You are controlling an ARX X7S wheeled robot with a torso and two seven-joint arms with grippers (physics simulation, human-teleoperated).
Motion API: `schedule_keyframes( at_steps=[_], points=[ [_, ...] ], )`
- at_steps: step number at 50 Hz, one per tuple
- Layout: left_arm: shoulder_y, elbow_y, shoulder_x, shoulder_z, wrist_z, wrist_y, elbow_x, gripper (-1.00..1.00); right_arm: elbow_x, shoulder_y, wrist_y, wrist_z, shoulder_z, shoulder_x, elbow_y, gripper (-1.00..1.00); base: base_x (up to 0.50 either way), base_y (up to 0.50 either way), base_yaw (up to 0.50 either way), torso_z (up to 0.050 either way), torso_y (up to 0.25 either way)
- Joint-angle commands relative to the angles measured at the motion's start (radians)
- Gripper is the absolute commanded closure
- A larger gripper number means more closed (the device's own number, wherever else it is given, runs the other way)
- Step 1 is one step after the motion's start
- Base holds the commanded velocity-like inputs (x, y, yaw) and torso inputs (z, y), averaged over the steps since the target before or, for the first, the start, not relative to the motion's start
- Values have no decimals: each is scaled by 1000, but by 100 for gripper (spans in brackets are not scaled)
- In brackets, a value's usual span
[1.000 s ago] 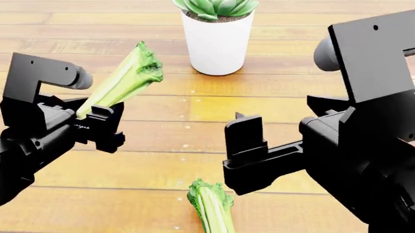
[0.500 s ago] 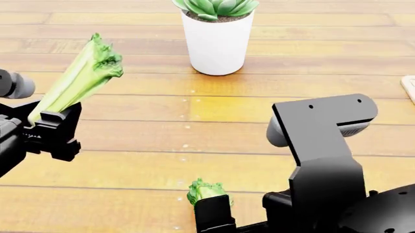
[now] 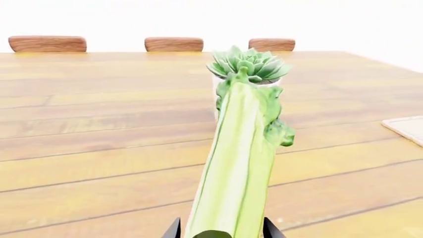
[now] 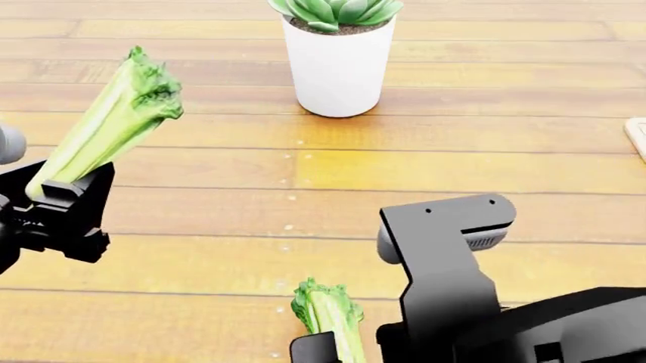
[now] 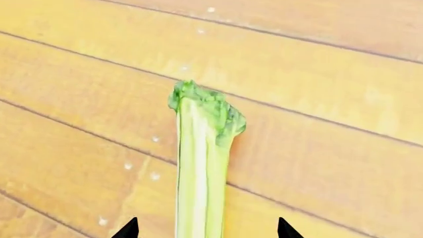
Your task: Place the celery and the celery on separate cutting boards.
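You have two celery bunches in sight. The first celery (image 4: 106, 128) is held by your left gripper (image 4: 66, 204), which is closed on its pale lower end; the stalk rises tilted above the wooden table (image 4: 202, 257), with the dark leafy top pointing away from you. In the left wrist view this same celery (image 3: 238, 163) stands between the two black fingertips (image 3: 173, 229), ribbed and light green, and its crinkled leaves overlap the succulent (image 3: 248, 64) behind it.

The second celery (image 4: 328, 314) lies flat on the table near you, leafy end pointing away. Your right gripper (image 5: 205, 230) is over it with the jaws wide apart; in the right wrist view the two dark tips sit on either side of the stalk (image 5: 198, 163) and do not touch it. The stalk shows long pale ribs and a ruffled darker top.

There is one spiky succulent (image 4: 335, 11) in one smooth white pot (image 4: 338, 68), cylindrical and slightly narrower at the base, standing well apart from both bunches. The table is of long tan planks with darker seams. At the right edge you see one pale corner with a rounded shape, probably a cutting board (image 4: 638, 132), but too little is visible to be sure. Three brown chair backs (image 3: 173, 44) stand behind the far table edge. No writing is readable.
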Motion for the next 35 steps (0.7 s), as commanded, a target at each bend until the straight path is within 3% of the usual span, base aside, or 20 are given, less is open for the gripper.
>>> schedule_keyframes(
  at_steps=[1, 31, 32, 35],
  points=[
    [7, 15, 2, -12, -13, 8, -22, 100, -93, -14, 51, -73, -44, -76, 107, -100, 0, 0, 0, 0, 0],
    [43, 20, -2, -2, -14, 38, -29, 100, -221, -68, 75, -173, -66, -114, 151, -100, 0, 0, 0, 0, 1],
    [42, 20, -3, -2, -15, 37, -31, 100, -224, -63, 73, -172, -62, -112, 147, 100, 0, 0, 0, 0, 0],
    [44, 21, -5, -4, -15, 38, -35, 100, -228, -51, 68, -167, -56, -109, 142, 100, 0, 0, 0, 0, 0]
  ],
)
